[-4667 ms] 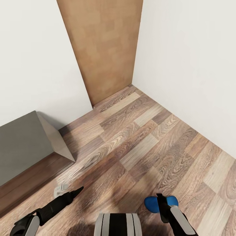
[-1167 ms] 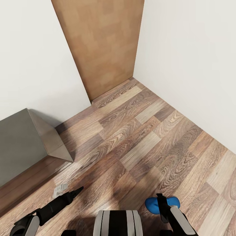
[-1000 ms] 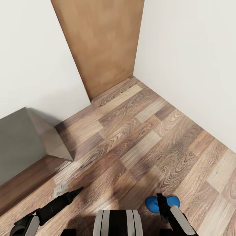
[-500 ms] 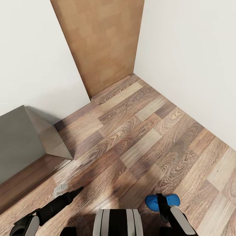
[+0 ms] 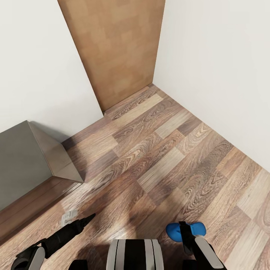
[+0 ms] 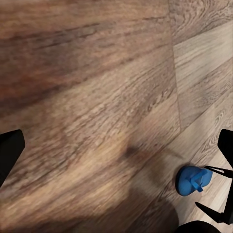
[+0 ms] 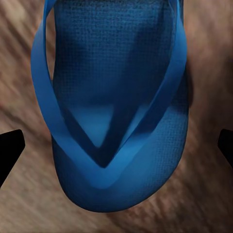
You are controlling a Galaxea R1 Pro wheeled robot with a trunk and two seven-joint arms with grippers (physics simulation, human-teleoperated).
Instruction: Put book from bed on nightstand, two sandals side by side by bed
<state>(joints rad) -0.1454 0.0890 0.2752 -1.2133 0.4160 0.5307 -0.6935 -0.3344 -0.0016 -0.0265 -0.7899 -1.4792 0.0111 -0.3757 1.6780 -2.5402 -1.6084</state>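
Far left in the head view, the corner of a box-like piece of furniture came into frame, flat grey top over brown wooden sides, pushed against the white wall [image 5: 37,67]. Just below it, the left gripper [image 5: 88,217] hung low over the wood-plank floor [image 5: 161,161], its dark fingers drawn to a point in that view; yet the left wrist view had the two fingertips [image 6: 9,153] sitting at opposite edges, so the claw was spread apart with nothing in it. A small pale patch lay on the boards near that gripper, too small to identify.

Moving to the middle, a light-brown wooden door [image 5: 116,52] stood in the corner where the two white walls met.

Over to the right, the right gripper [image 5: 184,232] pointed down across a blue sandal [image 5: 174,231], which was right beneath the claw. The right wrist view showed the sandal [image 7: 109,102] sole and straps close up, with dark fingertips [image 7: 10,145] wide at either edge: claw apart. Whether it was touching the sandal, I couldn't tell. The left wrist view also caught that sandal [image 6: 191,179] low by the right gripper's fingers.
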